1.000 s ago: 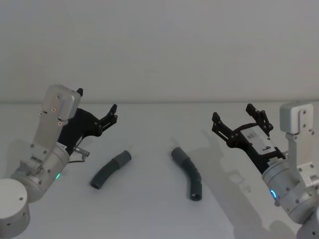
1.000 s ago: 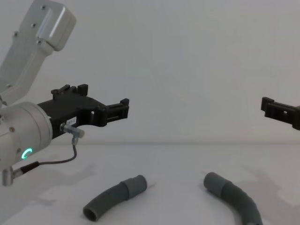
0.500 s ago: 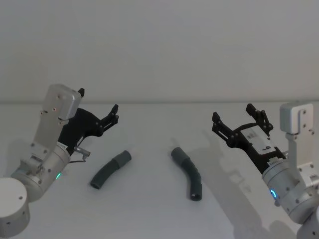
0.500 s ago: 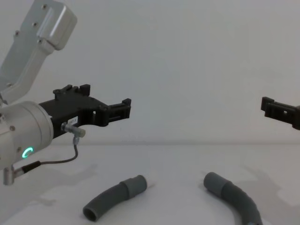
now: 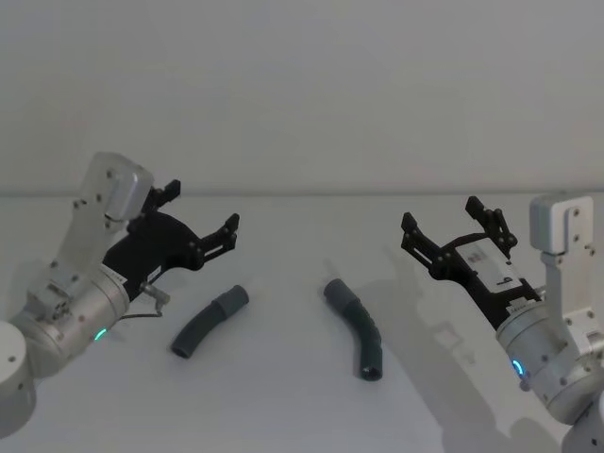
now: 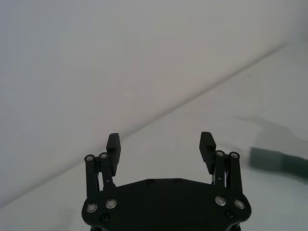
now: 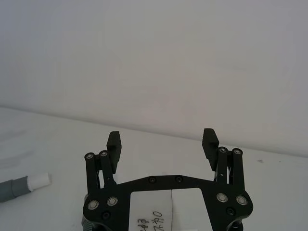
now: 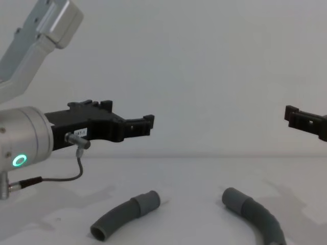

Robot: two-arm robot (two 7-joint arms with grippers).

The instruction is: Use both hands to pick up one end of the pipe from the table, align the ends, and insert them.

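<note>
The pipe lies in two curved dark grey pieces on the white table (image 5: 283, 396). The left piece (image 5: 209, 321) (image 8: 125, 215) and the right piece (image 5: 357, 327) (image 8: 253, 213) lie apart. My left gripper (image 5: 204, 206) (image 8: 129, 113) hovers open above and behind the left piece, touching nothing. A blurred grey cuff (image 6: 269, 159) lies beyond the left gripper (image 6: 160, 142). My right gripper (image 5: 441, 215) (image 7: 162, 137) hangs open over the table, to the right of the right piece. In the right wrist view a grey cuff with a white tip (image 7: 38, 181) rests on the table.
A plain pale wall (image 5: 302, 94) rises behind the table's far edge. A thin cable (image 8: 61, 176) loops under the left wrist. One right finger (image 8: 301, 120) reaches in from the chest view's right edge.
My left gripper has swung forward and to the right, closer to the left piece, and stays open. The right arm and both pipe pieces have not moved.
</note>
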